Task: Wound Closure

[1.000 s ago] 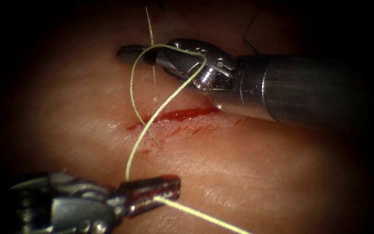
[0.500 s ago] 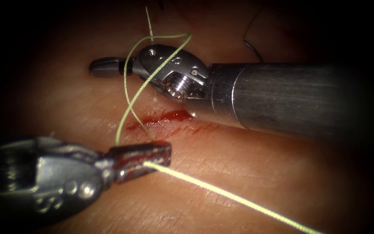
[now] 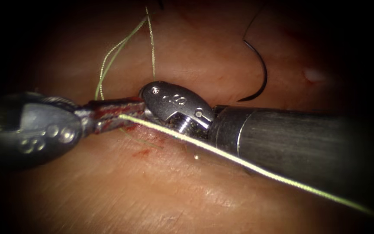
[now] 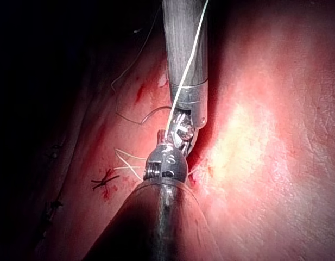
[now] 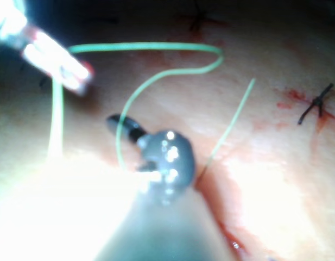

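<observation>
Here, left gripper (image 3: 128,113) clamping pale braided thread (image 3: 239,161), curved needle (image 3: 258,69) on glistening tissue (image 3: 161,190).

In the endoscope view the light falls as one pool on the middle of the tissue (image 3: 187,190) and fades outward into a ring of darkness at every edge, so nothing of a room, wall or bench can be made out. In the left wrist view the light strikes hardest on a pale, glistening patch of the surface, while one side sinks into shadow, where a dark knotted stitch (image 4: 105,179) sits. The right wrist view is strongly lit, with heavy glare; another dark stitch (image 5: 317,106) lies farther off.
</observation>
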Action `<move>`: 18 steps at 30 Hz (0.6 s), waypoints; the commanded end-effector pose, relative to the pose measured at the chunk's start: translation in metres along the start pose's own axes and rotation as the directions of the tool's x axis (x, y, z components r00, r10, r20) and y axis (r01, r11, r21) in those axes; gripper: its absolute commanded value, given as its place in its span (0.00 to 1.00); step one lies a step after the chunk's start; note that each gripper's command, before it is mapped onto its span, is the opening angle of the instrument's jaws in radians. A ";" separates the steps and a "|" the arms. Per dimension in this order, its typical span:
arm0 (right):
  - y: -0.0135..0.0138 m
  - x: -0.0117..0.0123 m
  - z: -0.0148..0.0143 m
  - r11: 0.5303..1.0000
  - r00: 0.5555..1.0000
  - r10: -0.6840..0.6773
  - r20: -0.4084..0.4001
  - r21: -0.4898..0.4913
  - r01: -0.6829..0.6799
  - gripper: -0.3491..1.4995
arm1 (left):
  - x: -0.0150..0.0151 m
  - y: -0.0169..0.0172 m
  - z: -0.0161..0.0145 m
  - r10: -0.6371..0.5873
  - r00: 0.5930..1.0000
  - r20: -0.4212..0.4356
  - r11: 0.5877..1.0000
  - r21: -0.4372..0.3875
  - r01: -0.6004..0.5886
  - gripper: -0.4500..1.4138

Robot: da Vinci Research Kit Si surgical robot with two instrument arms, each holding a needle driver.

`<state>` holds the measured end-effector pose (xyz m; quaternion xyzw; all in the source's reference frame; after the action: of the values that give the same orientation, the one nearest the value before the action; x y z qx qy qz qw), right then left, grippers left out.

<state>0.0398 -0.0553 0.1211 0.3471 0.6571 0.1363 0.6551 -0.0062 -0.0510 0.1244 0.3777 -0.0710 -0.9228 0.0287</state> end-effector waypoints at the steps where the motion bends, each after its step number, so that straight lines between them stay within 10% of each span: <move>1: 0.0003 -0.0006 0.0012 1.000 1.000 0.003 0.006 0.021 -0.003 0.00 | -0.0004 -0.0003 0.0006 0.001 1.000 0.000 1.000 0.003 -0.001 0.00; 18: -0.0036 -0.0036 0.0009 0.974 0.993 0.101 -0.059 0.212 -0.086 0.00 | -0.0059 -0.0002 0.0007 0.012 1.000 0.005 1.000 0.018 -0.012 0.00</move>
<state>0.0387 -0.0604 0.1211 0.4401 0.6734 0.1112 0.5835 -0.0019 -0.0506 0.1287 0.3743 -0.0809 -0.9233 0.0302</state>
